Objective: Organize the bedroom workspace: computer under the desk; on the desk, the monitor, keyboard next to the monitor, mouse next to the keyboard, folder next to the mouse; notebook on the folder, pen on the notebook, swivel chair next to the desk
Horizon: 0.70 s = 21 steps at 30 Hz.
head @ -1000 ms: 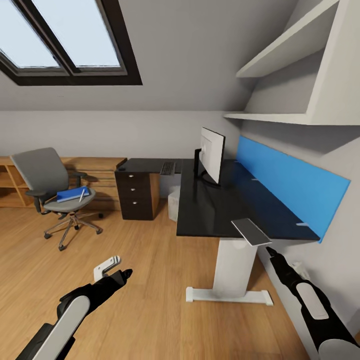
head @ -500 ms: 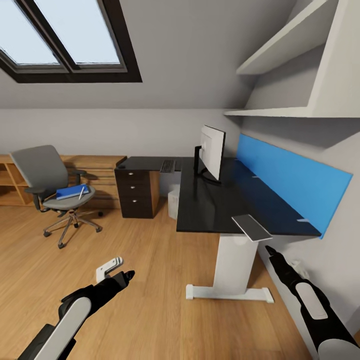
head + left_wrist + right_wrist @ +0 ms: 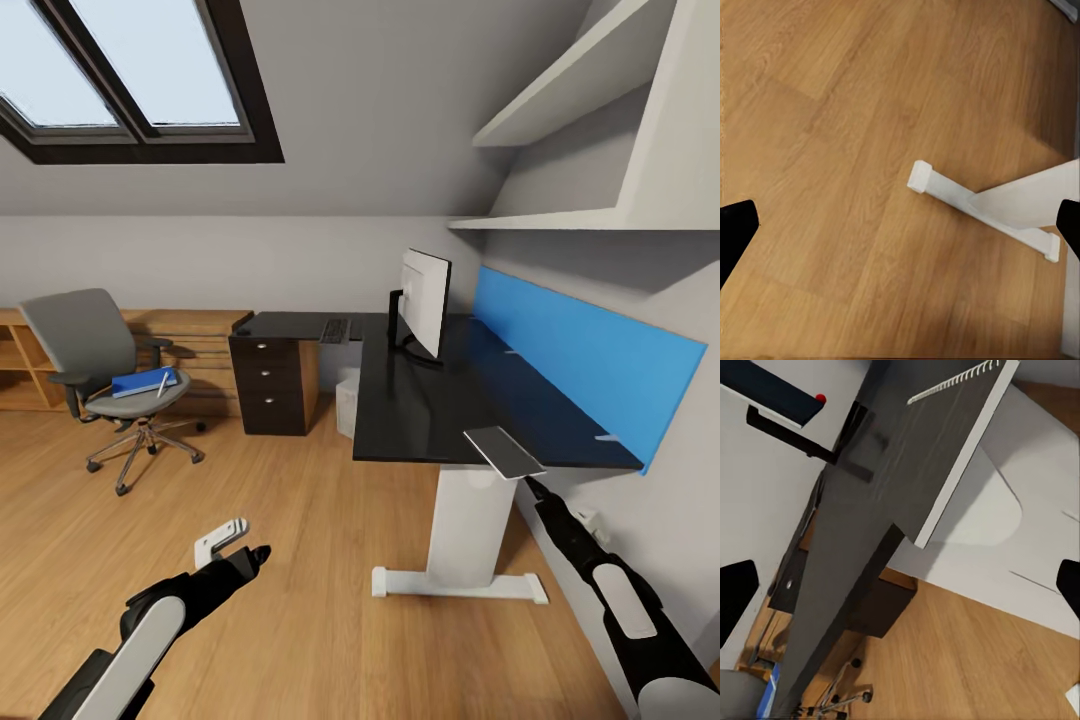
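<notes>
Reaching under the notebook (image 3: 503,452) at the desk (image 3: 420,415) edge, right hand (image 3: 531,487) open; left hand (image 3: 250,552) open.

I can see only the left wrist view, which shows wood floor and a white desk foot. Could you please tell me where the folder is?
Observer: The blue folder lies on the seat of the swivel chair, away from the desk, with the pen on top of it.
Operator: Thank you. Is the monitor on the desk?
Observer: Yes, the monitor stands upright on it.
Operator: And where is the right gripper?
Observer: The right gripper is open, just below a gray notebook that overhangs the desk's near corner.
</notes>
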{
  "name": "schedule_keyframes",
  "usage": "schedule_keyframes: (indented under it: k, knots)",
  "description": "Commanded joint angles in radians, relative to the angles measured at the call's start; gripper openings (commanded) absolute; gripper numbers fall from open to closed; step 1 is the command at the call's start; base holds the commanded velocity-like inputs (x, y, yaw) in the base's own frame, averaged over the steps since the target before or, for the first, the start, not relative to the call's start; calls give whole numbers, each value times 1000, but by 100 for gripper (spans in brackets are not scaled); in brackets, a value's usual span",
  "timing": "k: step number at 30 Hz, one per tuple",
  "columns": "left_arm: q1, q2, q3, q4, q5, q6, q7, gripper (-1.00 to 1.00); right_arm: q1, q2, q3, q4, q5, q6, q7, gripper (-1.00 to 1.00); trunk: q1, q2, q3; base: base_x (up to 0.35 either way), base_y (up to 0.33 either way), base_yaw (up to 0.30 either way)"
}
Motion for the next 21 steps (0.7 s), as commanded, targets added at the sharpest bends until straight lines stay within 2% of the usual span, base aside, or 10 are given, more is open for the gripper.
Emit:
schedule_keyframes:
  k: [1, 11, 21]
  knots:
    - [-1, 1, -2, 3, 8, -1, 9, 100, -1, 0, -3, 0, -7, 8, 8, 100, 0, -1, -1, 0, 0, 0]
    - [-1, 1, -2, 15, 8, 0, 10, 100, -1, 2, -4, 1, -7, 4, 18, 100, 0, -1, -1, 10, 0, 0]
    - [-1, 1, -2, 22, 8, -2, 10, 100, -1, 4, -6, 6, -8, -3, -5, 100, 0, -1, -1, 226, 0, 0]
